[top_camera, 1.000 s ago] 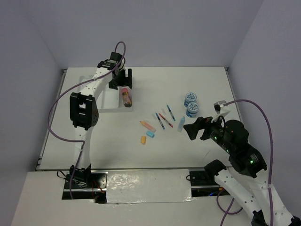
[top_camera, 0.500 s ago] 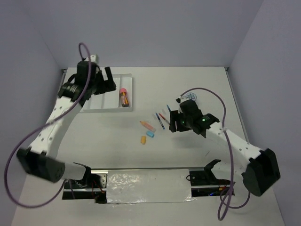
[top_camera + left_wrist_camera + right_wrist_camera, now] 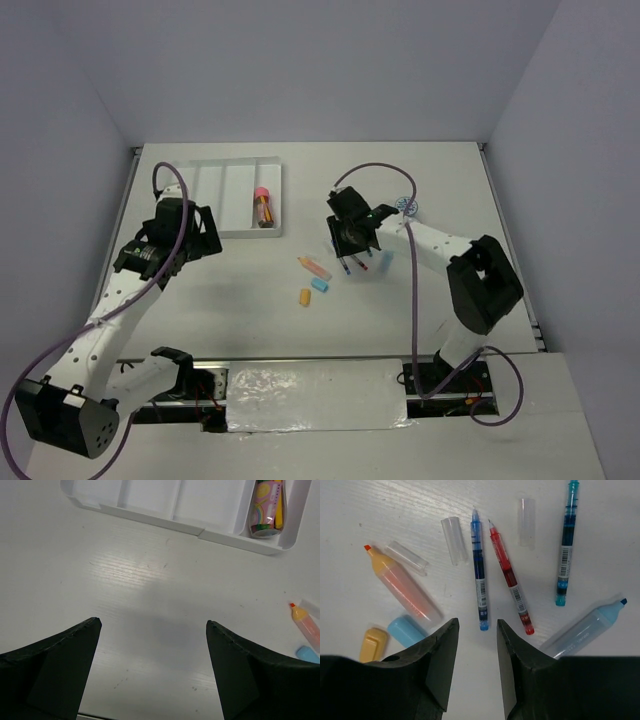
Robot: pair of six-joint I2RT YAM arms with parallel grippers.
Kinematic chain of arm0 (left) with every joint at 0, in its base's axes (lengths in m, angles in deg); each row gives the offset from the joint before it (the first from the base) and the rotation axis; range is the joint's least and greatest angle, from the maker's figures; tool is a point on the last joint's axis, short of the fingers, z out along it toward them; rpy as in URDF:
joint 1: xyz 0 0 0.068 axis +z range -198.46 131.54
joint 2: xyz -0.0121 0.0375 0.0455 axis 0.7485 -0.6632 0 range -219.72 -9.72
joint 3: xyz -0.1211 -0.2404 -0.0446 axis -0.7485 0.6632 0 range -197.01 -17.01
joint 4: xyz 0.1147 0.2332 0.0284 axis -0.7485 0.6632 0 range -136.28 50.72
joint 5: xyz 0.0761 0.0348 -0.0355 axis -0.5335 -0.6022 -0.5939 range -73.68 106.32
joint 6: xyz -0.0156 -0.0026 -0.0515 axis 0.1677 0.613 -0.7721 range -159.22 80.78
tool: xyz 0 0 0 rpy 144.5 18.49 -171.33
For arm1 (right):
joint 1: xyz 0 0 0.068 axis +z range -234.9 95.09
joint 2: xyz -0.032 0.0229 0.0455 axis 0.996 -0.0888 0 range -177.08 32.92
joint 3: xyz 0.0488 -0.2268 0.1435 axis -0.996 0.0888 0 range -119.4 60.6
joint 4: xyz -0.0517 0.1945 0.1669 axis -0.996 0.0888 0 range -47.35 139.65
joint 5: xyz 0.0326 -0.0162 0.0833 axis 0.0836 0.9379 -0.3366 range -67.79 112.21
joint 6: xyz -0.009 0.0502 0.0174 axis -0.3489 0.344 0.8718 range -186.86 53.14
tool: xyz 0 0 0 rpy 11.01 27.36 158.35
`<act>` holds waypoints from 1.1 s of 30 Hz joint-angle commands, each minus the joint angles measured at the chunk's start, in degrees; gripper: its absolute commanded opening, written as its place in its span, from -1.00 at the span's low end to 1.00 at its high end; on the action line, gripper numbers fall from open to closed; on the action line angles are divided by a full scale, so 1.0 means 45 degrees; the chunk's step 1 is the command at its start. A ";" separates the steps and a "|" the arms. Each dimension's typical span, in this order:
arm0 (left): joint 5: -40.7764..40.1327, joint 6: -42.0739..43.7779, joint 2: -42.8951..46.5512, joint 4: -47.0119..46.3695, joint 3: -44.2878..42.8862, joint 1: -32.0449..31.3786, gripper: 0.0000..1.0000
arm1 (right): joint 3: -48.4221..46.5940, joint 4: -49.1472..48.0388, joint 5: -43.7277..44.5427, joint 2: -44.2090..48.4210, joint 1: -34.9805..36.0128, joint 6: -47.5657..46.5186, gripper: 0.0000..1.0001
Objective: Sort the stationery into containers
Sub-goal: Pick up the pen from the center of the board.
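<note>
The stationery lies mid-table. In the right wrist view a blue pen (image 3: 480, 570), a red pen (image 3: 510, 577) and a teal pen (image 3: 566, 545) lie side by side, with a pale blue tube (image 3: 585, 630) to their right. An orange highlighter (image 3: 402, 587), a light-blue cap (image 3: 405, 630) and an orange cap (image 3: 372, 642) lie to their left. My right gripper (image 3: 477, 621) (image 3: 348, 250) hovers over the blue pen's end, jaws narrowed but holding nothing. The white tray (image 3: 215, 195) holds a pink-capped piece (image 3: 263, 207) in its right compartment. My left gripper (image 3: 203, 238) (image 3: 152, 621) is wide open over bare table below the tray (image 3: 200, 527).
Clear pen caps (image 3: 454, 540) (image 3: 526, 515) (image 3: 406, 557) lie loose among the pens. A blue-lidded tub (image 3: 405, 206) peeks out behind the right arm's cable. The orange highlighter (image 3: 305, 625) shows at the left wrist view's right edge.
The left arm has pulled back from the tray toward the near left. The right arm has swung left over the pens, and its jaws have narrowed.
</note>
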 commanded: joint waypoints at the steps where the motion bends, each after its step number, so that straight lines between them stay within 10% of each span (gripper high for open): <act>1: -0.0012 0.0334 0.0131 -0.0766 -0.0234 0.0089 0.99 | -0.0988 0.0296 0.0647 -0.0723 0.0110 -0.0377 -0.12; 24: 0.1144 0.0979 -0.0162 -0.0884 -0.0155 0.0069 0.99 | -0.2083 0.0082 0.0159 -0.3849 0.0129 -0.0749 -0.33; 33: 0.0989 0.0921 -0.0240 -0.0806 -0.0174 0.0069 0.99 | -0.1730 -0.0330 -0.0252 -0.3148 0.0130 -0.0495 -0.72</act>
